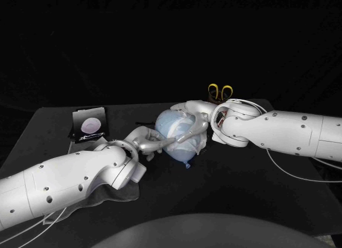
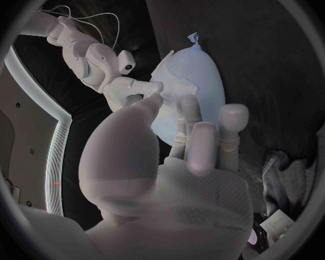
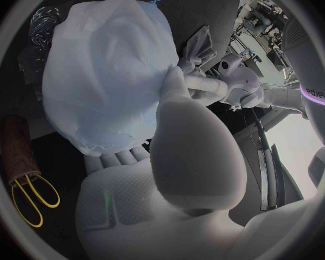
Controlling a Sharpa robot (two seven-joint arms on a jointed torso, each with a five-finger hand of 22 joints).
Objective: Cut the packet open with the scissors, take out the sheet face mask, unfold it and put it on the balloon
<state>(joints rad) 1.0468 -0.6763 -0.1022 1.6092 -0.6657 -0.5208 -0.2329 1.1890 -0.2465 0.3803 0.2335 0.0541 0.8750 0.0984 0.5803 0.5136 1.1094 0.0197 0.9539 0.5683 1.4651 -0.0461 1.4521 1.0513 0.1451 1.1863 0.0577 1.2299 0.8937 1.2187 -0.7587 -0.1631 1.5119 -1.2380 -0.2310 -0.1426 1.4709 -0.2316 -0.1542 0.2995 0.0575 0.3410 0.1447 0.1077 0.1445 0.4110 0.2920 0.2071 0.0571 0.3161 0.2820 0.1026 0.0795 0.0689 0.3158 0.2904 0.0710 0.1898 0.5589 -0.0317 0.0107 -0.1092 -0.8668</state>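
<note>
Two hands meet: my right hand [image 1: 195,121] cups the balloon [image 1: 182,151]; my left hand [image 1: 145,140] touches the sheet face mask [image 3: 104,69] at its fingertips, grip unclear. Smooth outward gently.

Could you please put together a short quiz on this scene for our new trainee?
1. True or false: the right hand holds the scissors.
2. Fill in: in the head view, the packet lies to the ___ of the balloon.
3. Choose: the sheet mask is draped over A) the scissors, B) the balloon, C) the packet.

Key: 1 false, the scissors stand apart, behind the balloon; 2 left; 3 B.
</note>
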